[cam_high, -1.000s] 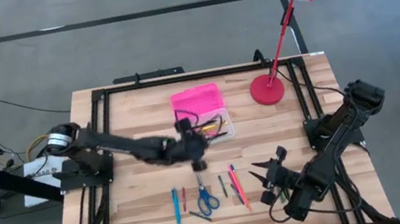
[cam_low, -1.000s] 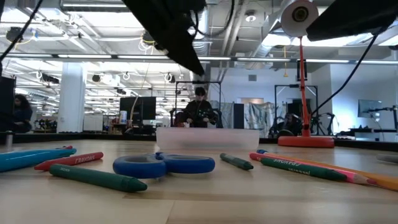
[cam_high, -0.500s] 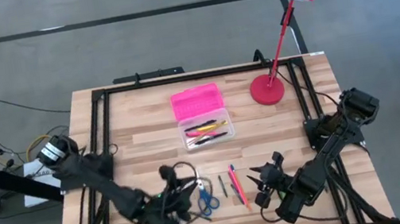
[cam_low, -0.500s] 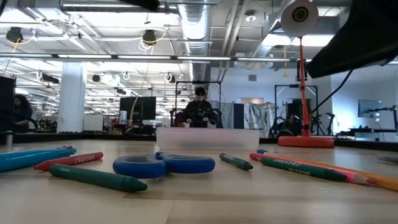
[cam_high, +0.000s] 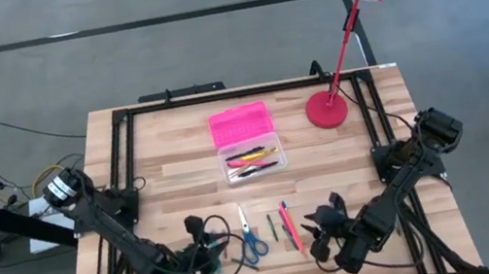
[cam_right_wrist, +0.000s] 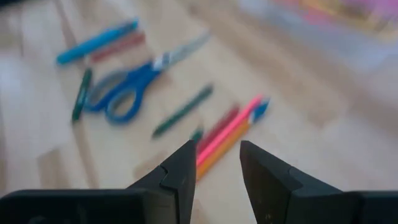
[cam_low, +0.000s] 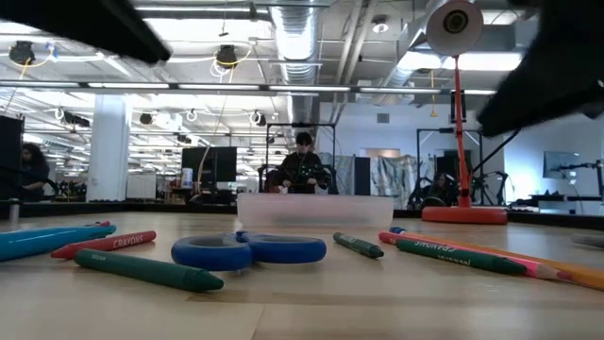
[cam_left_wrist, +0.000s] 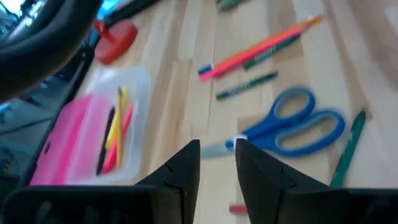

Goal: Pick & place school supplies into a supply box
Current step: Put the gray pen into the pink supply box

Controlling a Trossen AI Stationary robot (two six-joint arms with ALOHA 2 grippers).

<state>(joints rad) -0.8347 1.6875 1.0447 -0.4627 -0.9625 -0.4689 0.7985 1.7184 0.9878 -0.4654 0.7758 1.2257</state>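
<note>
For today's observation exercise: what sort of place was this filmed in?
Probably a robotics lab or workshop: the low view shows open ceiling ducts, monitors and a person at another rig beyond the table.

- Wooden table carries a black metal frame along its edges.
- Red desk lamp stands at the table's far right corner; its round base rests on the wood.
- Grey floor surrounds the table, crossed by dark lines.
- Beyond the table: open hall, exposed ceiling ducts, strip lights, white column, seated person.
</note>
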